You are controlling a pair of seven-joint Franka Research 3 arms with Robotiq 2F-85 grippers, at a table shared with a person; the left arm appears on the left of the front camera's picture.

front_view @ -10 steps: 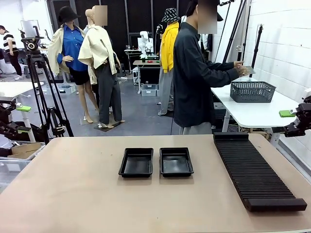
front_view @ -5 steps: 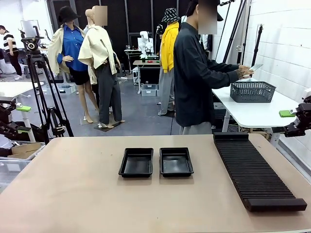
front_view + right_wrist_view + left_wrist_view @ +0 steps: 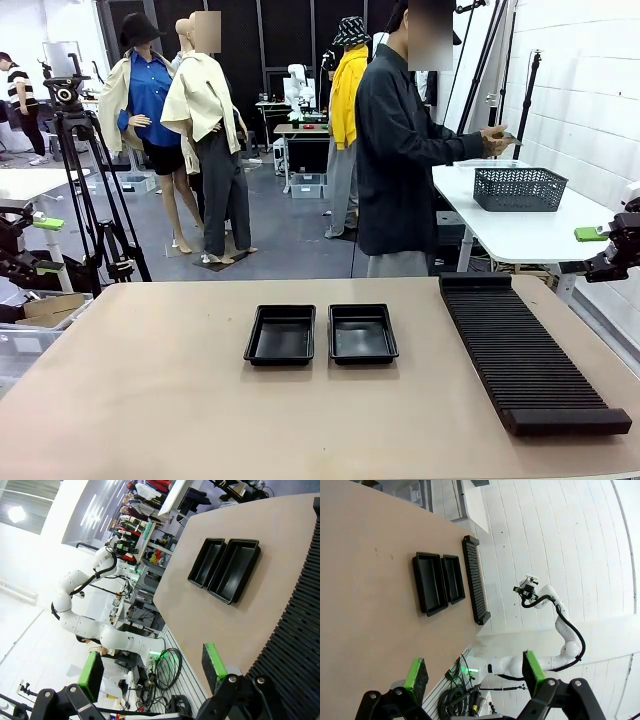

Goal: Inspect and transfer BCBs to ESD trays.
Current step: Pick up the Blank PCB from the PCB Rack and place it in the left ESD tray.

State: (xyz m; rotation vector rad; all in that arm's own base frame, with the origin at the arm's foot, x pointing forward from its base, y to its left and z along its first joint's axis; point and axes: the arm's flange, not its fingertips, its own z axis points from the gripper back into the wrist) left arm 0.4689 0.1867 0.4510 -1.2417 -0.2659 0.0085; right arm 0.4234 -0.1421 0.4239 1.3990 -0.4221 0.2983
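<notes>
Workstation viewed across a tan table (image 3: 150, 400). A long black ribbed rack (image 3: 525, 350) serves as the landmark for all positions.

- **Trays.** The first ESD tray (image 3: 362, 332) is set left of the rack, apart from it and level with the rack's far half. The second ESD tray (image 3: 280, 334) is set just beyond the first, farther from the rack, with a narrow gap between the two rims. Both are laid flat with their long sides parallel to the rack, and their glossy black floors are exposed.
- **Left gripper** (image 3: 474, 672). It is seen released — its green pads (image 3: 416, 672) are spread wide, with only the distant table between them. It is held high and well to the left of the rack.
- **Right gripper** (image 3: 152, 666). It is likewise released, with nothing clasped between its pads. It is held to the right of the rack.
- **Person** (image 3: 400, 160). The person is placed behind the rack's far end and turned toward a white table (image 3: 520, 235). The hands (image 3: 495, 140) are raised together above a dark mesh basket (image 3: 520, 188), which stands beyond the rack. What the hands hold is too small to tell.
- **Print.** Any print on the trays or the rack is too small to be read.
</notes>
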